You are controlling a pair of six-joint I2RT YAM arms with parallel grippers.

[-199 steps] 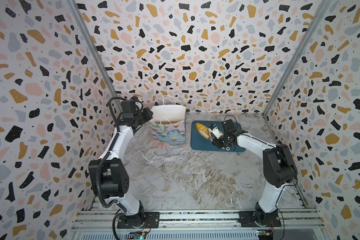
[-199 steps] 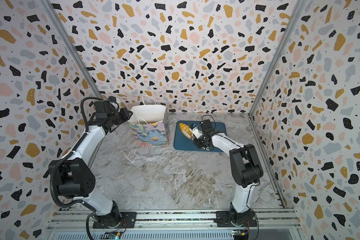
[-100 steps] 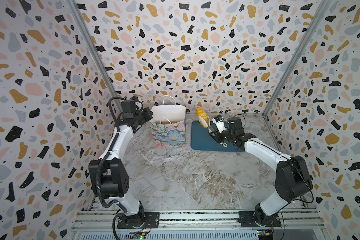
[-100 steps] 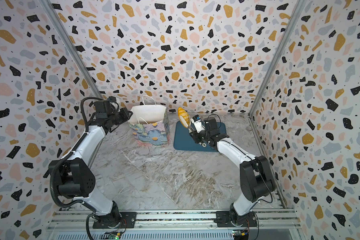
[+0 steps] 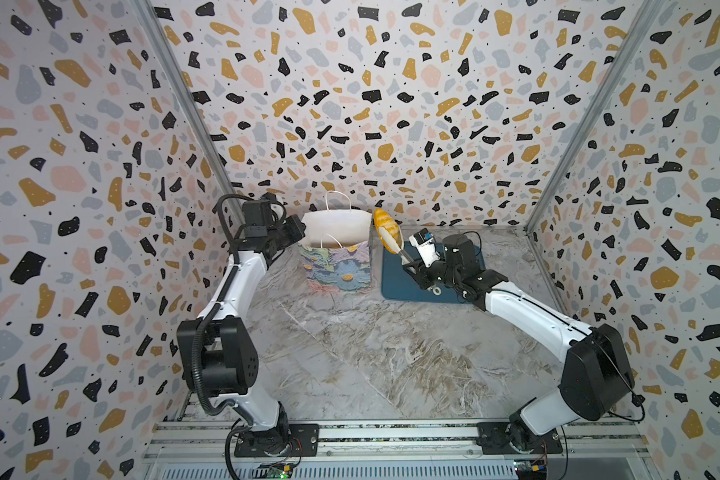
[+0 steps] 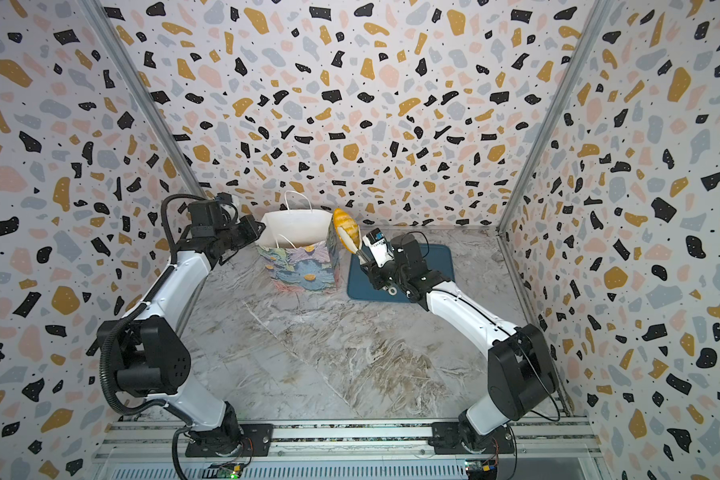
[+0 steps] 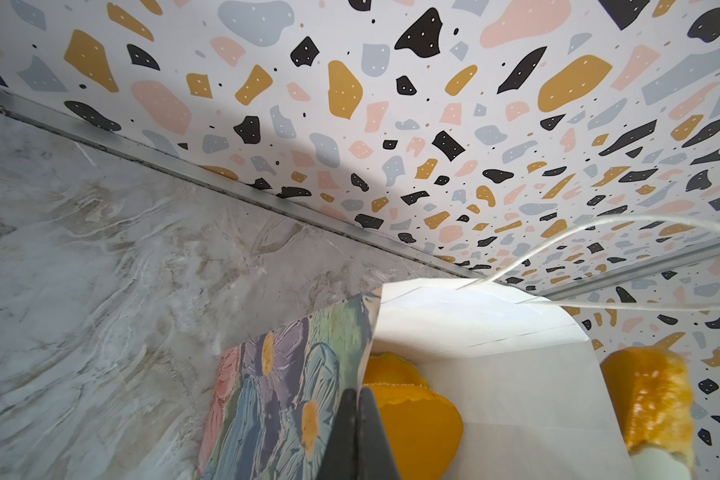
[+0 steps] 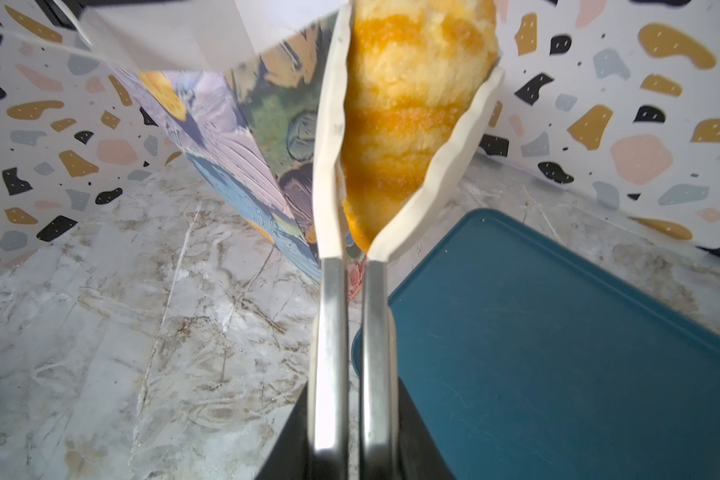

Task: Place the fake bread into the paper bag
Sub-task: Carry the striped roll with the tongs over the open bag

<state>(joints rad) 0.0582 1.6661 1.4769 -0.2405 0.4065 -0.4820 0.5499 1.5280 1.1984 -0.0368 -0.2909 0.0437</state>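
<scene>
The floral paper bag (image 5: 336,259) (image 6: 302,266) stands upright at the back with its white inside showing. My left gripper (image 5: 298,232) (image 7: 356,399) is shut on the bag's left rim. A glossy orange bread (image 7: 412,419) lies inside the bag. My right gripper (image 5: 414,268) (image 8: 352,399) is shut on metal tongs (image 8: 329,316) with white tips. The tongs clamp a striped golden fake bread (image 5: 387,227) (image 6: 347,227) (image 8: 416,104), held in the air just right of the bag's top edge, above the tray's left end.
A flat dark-teal tray (image 5: 395,286) (image 8: 558,353) lies on the marble table right of the bag, under the right arm. The patterned back wall stands close behind the bag.
The right arm lifted the bread off the tray with the tongs and carried it up and left to the bag's right top edge. The left arm kept still on the rim.
</scene>
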